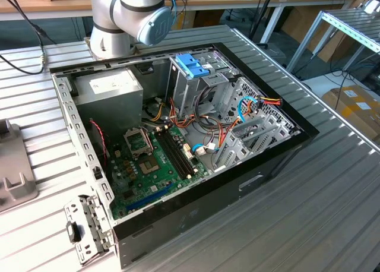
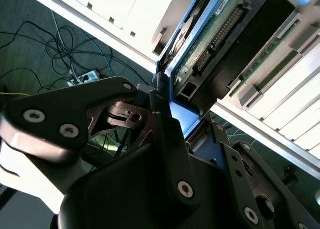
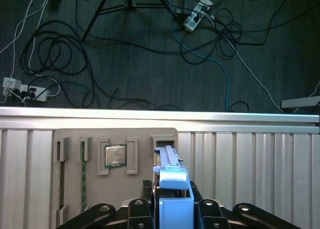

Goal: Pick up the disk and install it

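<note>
In the exterior view, from its left, a grey tray (image 1: pixel 15 183) and a loose metal bracket (image 1: pixel 89 227) lie on the ribbed bench (image 1: pixel 309 212) beside the open computer case (image 1: pixel 178 221). Inside the case sit the power supply (image 1: pixel 110 88), the motherboard (image 1: pixel 151 165) and the blue bracket (image 1: pixel 193 64) atop the drive cage (image 1: pixel 208 91), with the arm (image 1: pixel 139 16) behind. In the second wrist view the black fingers (image 2: pixel 167 139) pinch the disk (image 2: pixel 210 44) by its light blue rail, its green circuit board showing. In the first wrist view the gripper (image 3: pixel 171 191) holds the disk on edge over a grey holder (image 3: pixel 75 134), just beside a slotted processor chip (image 3: pixel 115 155).
</note>
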Robot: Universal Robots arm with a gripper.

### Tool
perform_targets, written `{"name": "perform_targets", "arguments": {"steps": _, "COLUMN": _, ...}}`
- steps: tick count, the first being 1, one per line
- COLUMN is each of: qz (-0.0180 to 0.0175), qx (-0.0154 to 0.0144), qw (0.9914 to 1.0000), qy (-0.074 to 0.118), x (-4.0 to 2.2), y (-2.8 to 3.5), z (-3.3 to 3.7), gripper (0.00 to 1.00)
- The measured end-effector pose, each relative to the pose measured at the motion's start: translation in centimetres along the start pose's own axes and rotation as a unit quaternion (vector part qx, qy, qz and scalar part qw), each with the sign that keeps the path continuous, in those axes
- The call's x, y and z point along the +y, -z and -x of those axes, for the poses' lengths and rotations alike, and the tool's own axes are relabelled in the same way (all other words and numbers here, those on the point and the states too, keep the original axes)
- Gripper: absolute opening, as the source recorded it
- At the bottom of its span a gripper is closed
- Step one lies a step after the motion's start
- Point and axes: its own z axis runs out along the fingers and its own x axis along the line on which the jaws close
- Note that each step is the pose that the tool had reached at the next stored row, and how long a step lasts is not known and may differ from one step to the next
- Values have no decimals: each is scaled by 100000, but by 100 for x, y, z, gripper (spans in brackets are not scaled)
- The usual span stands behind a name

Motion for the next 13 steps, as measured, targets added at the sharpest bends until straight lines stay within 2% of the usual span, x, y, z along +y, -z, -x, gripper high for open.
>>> {"name": "perform_targets", "arguments": {"steps": 13, "qz": -1, "qx": -31, "qw": 100000, "qy": 0, "x": 2, "y": 48, "z": 1, "gripper": 37}}
